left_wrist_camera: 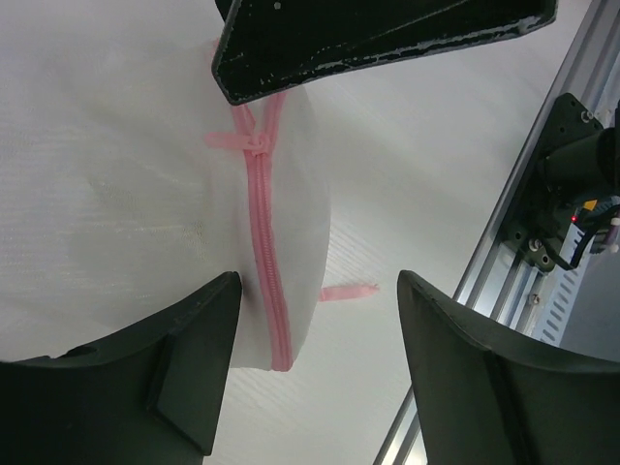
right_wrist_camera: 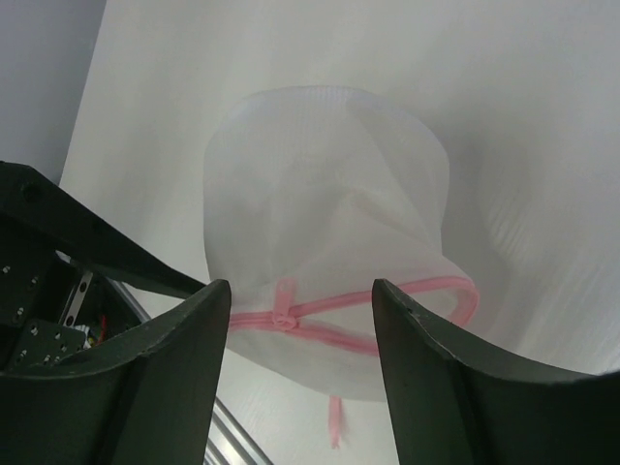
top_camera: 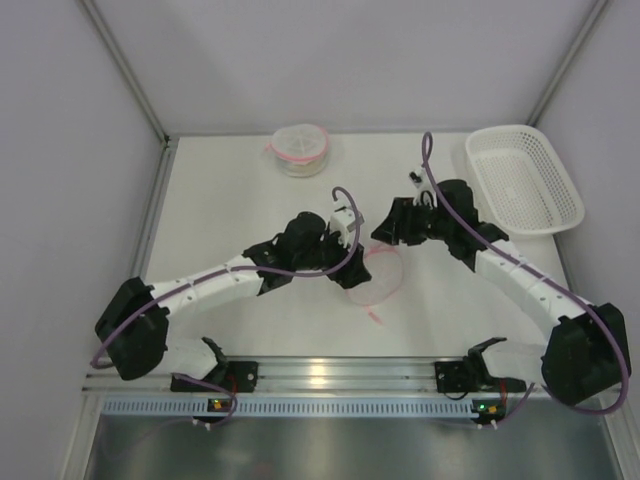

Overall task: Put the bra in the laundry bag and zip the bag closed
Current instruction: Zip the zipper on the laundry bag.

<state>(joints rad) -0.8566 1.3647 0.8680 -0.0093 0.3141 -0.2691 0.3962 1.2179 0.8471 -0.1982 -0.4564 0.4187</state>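
Laundry bag (top_camera: 375,275), white mesh with a pink zipper (left_wrist_camera: 263,252), lies mid-worktop (top_camera: 250,200) between both arms. Left end effector (left_wrist_camera: 320,358) stands open astride its zippered edge, gripping nothing; right end effector (right_wrist_camera: 300,358) hangs open over it too. Wrist views show the zipper pull (right_wrist_camera: 284,315); only the overhead shows the far basket (top_camera: 525,180) and a round pink-rimmed item (top_camera: 300,150).

The laundry bag (right_wrist_camera: 320,223) is seen as soft, matt white mesh cloth trimmed with a pink zipper (left_wrist_camera: 263,242), the counter (top_camera: 240,190) as smooth matt white, the basket (top_camera: 522,185) at two o'clock as white latticed plastic, and the rail (top_camera: 330,375) at six o'clock as brushed metal.
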